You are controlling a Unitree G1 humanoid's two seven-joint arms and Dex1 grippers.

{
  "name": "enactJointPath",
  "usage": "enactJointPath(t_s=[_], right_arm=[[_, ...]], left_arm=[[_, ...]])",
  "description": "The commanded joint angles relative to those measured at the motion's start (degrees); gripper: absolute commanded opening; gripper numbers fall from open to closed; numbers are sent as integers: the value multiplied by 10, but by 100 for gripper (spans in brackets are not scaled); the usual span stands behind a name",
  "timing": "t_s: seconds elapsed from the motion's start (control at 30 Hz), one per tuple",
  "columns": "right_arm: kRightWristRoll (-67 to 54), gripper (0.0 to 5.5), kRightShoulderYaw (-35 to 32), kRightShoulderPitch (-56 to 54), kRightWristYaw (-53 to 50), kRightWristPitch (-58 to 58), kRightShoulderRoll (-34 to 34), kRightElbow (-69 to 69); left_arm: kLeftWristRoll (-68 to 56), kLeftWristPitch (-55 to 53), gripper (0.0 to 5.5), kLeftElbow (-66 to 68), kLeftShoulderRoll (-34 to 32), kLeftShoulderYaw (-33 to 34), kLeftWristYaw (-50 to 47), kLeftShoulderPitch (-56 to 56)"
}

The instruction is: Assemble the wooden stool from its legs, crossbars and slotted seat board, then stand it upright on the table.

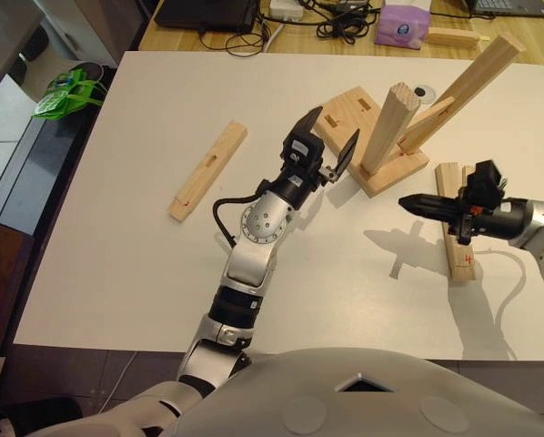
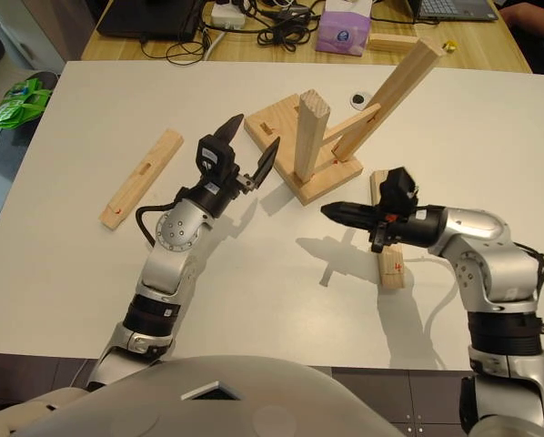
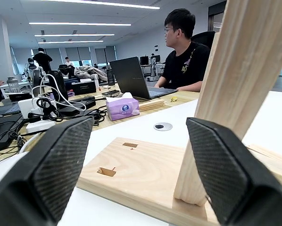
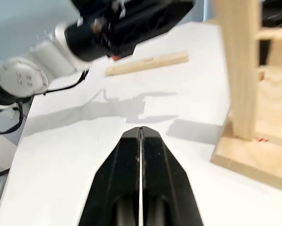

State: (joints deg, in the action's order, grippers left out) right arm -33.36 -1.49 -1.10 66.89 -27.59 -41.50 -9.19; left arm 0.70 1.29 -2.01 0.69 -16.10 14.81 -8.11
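Two grippers hung over the white table (image 1: 117, 273). The seat board (image 1: 345, 105) lay flat at the far middle, with one upright leg (image 1: 387, 127) and one tilted leg (image 1: 468, 82) standing in it. What joined the two legs was hard to make out. The left gripper (image 1: 337, 123) was beside the board's left corner, fingers spread and holding nothing. The right gripper (image 1: 402, 202) hovered near the board's front edge with its fingers pressed together, also empty.

The head views alone showed all three loose pieces. One slotted piece (image 1: 208, 170) lay well to the left. Two more lay on the right, their middles covered by the right gripper.

The left wrist view showed the two textured pads (image 3: 61, 165) framing the board (image 3: 145, 174), two small open slots (image 3: 106, 172) in it, and the foot of the upright leg (image 3: 193, 183), whose top was cut off.

The right wrist view showed the closed fingertips (image 4: 141, 136) meeting in a thin seam. Beyond them were the board's edge (image 4: 254, 160) and the far slotted piece (image 4: 148, 63).
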Motion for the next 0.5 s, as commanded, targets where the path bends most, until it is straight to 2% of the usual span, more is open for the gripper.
enactJointPath(t_s=[0.03, 0.2, 0.33, 0.5], right_arm=[[48, 1, 39, 7, -5, 33, 5, -7], [92, 1, 79, -41, -68, 50, 67, 19], [141, 1, 119, -84, -137, 77, 143, 59], [239, 1, 130, -146, -308, 156, 258, 166]], left_arm=[[-3, -12, 363, -20, -9, -3, 5, 24], [-6, -12, 363, -29, -37, 11, 20, 59], [-8, -3, 363, -22, -39, 18, 20, 62], [-7, 5, 363, -14, -40, 16, 27, 55]])
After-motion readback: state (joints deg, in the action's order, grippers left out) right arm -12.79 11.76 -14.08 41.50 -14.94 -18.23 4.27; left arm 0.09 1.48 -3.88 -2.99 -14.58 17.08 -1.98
